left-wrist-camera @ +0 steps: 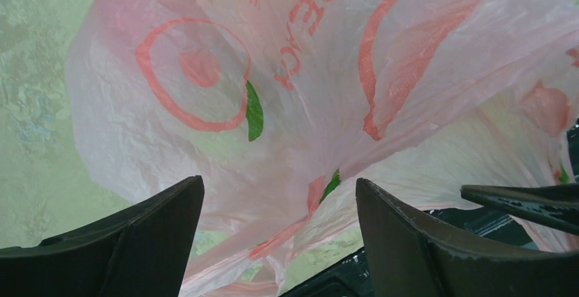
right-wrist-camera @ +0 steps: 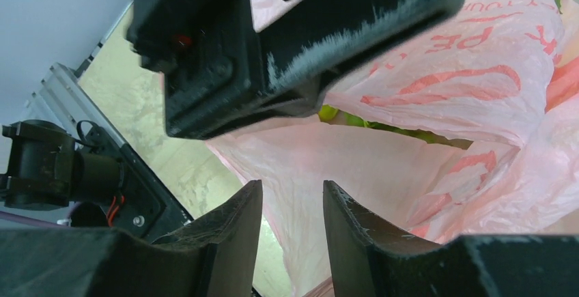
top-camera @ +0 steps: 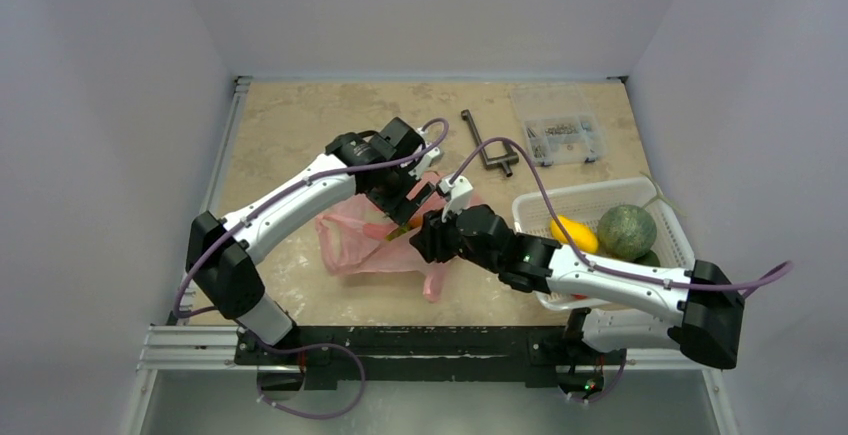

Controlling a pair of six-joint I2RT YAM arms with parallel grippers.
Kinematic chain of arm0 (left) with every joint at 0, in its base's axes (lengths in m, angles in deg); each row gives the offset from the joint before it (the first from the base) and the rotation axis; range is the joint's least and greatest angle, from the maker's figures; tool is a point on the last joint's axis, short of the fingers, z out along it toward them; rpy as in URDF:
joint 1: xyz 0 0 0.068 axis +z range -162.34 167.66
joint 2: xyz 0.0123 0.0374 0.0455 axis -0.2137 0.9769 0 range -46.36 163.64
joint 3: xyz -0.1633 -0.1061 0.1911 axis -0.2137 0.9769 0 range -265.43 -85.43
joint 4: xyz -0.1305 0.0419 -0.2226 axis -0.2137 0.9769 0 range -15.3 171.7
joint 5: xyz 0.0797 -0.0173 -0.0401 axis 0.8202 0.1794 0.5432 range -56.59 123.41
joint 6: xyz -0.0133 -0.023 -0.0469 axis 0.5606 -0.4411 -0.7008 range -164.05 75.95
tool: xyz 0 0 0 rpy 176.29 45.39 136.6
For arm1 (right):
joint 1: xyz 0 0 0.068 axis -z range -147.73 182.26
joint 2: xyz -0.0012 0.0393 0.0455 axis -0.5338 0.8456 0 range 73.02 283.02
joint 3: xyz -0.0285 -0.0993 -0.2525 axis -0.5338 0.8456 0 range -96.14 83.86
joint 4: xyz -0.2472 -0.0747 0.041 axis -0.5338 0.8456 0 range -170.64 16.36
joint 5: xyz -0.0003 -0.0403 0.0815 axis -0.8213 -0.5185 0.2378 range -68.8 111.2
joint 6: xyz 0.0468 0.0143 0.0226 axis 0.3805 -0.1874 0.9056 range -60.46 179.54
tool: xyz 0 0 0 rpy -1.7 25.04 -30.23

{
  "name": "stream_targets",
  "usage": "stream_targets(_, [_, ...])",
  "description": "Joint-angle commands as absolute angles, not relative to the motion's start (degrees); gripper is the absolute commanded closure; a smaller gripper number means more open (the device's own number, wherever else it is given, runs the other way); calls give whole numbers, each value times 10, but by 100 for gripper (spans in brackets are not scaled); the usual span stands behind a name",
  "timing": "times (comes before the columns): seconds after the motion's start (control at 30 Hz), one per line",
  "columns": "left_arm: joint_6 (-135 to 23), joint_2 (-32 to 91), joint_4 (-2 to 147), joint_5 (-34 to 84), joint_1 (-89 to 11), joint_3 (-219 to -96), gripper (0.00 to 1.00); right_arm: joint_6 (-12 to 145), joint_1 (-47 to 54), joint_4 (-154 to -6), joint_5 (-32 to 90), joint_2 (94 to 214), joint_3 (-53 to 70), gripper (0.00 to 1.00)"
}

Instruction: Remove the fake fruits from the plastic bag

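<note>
Partly done: melon [top-camera: 627,230] in the basket [top-camera: 585,195] at right, green fruit [right-wrist-camera: 355,118] inside the bag [top-camera: 360,247] at centre. My left pincer [left-wrist-camera: 280,242] gapes; whether my right pincer [right-wrist-camera: 292,235] grips film, I cannot tell.

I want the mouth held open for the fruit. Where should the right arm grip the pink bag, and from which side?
Probably the lower lip of the plastic bag, the slack film just beneath the green fruit showing in its mouth. Come from the right, jaws straddling that edge; it lies ahead of the right gripper.
</note>
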State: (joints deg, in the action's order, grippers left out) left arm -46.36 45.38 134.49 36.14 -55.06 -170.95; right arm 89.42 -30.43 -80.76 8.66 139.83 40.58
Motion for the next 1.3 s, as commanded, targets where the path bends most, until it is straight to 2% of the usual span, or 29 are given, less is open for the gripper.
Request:
stream_targets(0.0, [-446,428,1306,371,-550,-1666,17,898,-307,-851,78,1396,420,63])
stream_targets(0.1, [-448,422,1287,379,-555,-1633,17,883,-308,-874,95,1399,430,63])
stream_targets(0.17, [-447,437,1292,382,-560,-1630,25,868,-312,-880,96,1403,432,64])
stream_targets(0.23, [-451,454,1302,391,-561,-1637,42,857,-318,-880,93,1409,434,64])
stream_targets(0.27, [-452,461,1307,400,-561,-1640,54,852,-321,-877,89,1412,433,65])
stream_targets(0.33, [-453,469,1315,433,-560,-1648,91,847,-328,-872,77,1416,438,65])
stream_targets(0.37, [-456,466,1315,458,-560,-1650,100,847,-329,-874,74,1416,442,65])
stream_targets(0.5, [-457,396,1276,492,-559,-1627,100,849,-336,-882,66,1422,451,66])
stream_targets(0.73, [-450,267,1187,533,-560,-1564,100,882,-367,-892,-34,1477,399,66])
stream_targets(0.87, [-454,263,1192,554,-560,-1569,100,911,-376,-933,-78,1533,367,64])
stream_targets(1.0, [-455,257,1188,557,-560,-1564,100,913,-376,-1049,-85,1588,359,59])
stream_targets(1.27, [-453,261,1185,552,-560,-1564,100,893,-380,-1102,-74,1682,303,47])
